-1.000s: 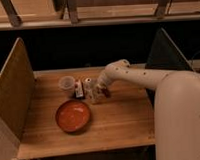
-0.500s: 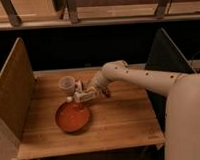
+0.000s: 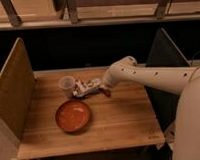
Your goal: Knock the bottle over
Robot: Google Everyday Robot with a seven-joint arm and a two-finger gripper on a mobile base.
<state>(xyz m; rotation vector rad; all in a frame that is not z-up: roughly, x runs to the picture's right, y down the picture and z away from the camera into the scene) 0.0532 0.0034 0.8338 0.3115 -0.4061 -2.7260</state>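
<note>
My pale gripper is held above the wooden table (image 3: 120, 118), its length running left to right just behind the bowl. The short dark container (image 3: 78, 86) stands by its left end, next to the translucent white cup (image 3: 66, 84). My gripper (image 3: 105, 91) is well above the table. The white arm (image 3: 148, 77) reaches in from the right.
An orange-red bowl (image 3: 73, 115) sits in front of the gripper, toward the table's front left. An upright wooden panel stands at the left side (image 3: 13, 83) and a dark one at the right side (image 3: 165, 56). A dark gap lies behind the table.
My gripper pointed down a second ago, then swung left, and is now higher over the table.
</note>
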